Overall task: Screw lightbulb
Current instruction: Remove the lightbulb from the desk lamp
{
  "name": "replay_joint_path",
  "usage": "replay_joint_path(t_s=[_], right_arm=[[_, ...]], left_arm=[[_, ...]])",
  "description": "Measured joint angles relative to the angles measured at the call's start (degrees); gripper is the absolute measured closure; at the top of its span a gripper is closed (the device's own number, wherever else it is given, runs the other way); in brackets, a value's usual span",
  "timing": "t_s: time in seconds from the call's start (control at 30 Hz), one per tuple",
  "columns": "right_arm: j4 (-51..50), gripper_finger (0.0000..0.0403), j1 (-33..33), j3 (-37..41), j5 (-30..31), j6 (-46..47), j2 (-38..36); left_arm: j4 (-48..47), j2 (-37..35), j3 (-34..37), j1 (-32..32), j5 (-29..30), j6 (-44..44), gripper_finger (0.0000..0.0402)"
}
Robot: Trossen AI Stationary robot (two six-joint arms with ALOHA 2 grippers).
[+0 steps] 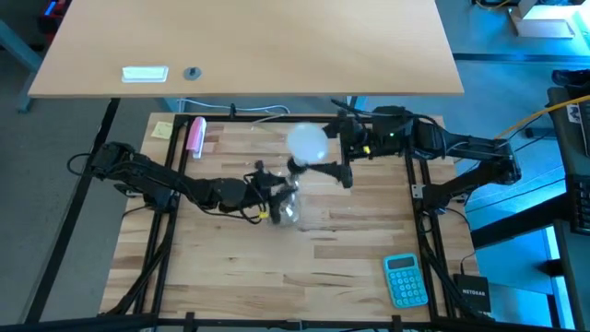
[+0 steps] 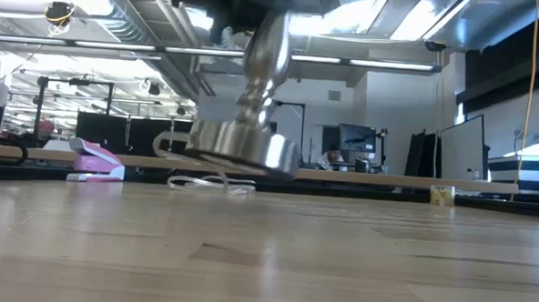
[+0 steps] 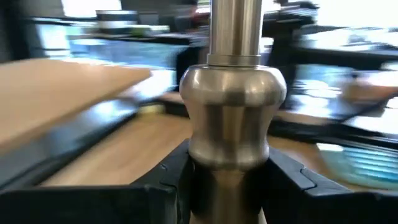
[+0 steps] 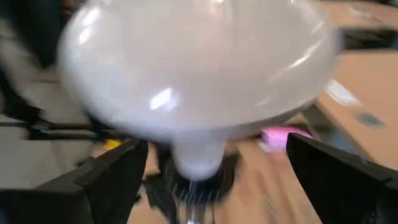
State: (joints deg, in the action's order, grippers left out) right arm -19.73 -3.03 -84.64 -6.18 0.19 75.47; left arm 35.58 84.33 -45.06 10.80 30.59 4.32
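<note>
The white frosted lightbulb (image 1: 307,143) sits with its narrow neck (image 4: 196,163) at the black top (image 1: 297,167) of the shiny metal socket stand (image 2: 254,96). My left gripper (image 1: 267,189) is shut on the stand's stem near the table's middle. The stand is tilted, and its round base (image 2: 247,152) hangs clear of the wooden table (image 2: 265,251). My right gripper (image 1: 345,152) is open just right of the bulb. In the right wrist view its fingers (image 4: 112,180) stand on either side of the bulb (image 4: 199,81). The bulb is out of the low view. My left gripper pinches the stand's metal stem (image 3: 227,186) between its two fingers (image 3: 165,186), just below the rounded bulge (image 3: 231,118). The fingers come level from the table's left and lie across the stem. The stand is lifted clear of the table and tilted. My right gripper: I cannot tell whether its open fingers touch the bulb.
A pink stapler (image 1: 195,134) and a yellow note (image 1: 163,129) lie at the far left. A white cable (image 2: 204,180) lies along the far edge, and a blue calculator (image 1: 406,279) lies at the near right. The black frame rails (image 1: 419,212) run along both sides.
</note>
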Motion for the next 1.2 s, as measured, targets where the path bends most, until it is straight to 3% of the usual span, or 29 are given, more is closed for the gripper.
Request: replay_joint_path(t_s=[0.17, 0.3, 0.73, 0.93, 1.03, 1.2], right_arm=[[-4.7, 0.005, 0.0, 0.1, 9.3, 2.7, -1.0], [0.9, 0.0063, 0.0, 0.1, 11.8, 3.3, 2.3], [29.0, 0.0068, 0.0, 0.1, 18.2, -0.6, 14.9], [30.6, 0.0079, 0.0, 0.1, 19.6, -2.6, 15.6], [30.0, 0.0125, 0.0, 0.1, 19.6, -3.5, 15.5], [27.4, 0.0257, 0.1, 0.1, 18.9, -3.9, 15.4]], left_arm=[[-1.8, 0.0, 0.0, 1.3, 22.6, 0.1, 0.028], [-1.7, 0.0, 0.0, 2.2, 32.5, -1.0, 0.028], [-1.7, 0.0, 0.0, 2.2, 35.9, -1.7, 0.0279], [-2.0, 0.0, 0.0, 2.7, 35.9, -1.9, 0.0279], [-2.0, 0.0, 0.0, 2.8, 35.9, -1.8, 0.028], [-2.2, 0.0, 0.0, 2.8, 35.0, -2.0, 0.028]])
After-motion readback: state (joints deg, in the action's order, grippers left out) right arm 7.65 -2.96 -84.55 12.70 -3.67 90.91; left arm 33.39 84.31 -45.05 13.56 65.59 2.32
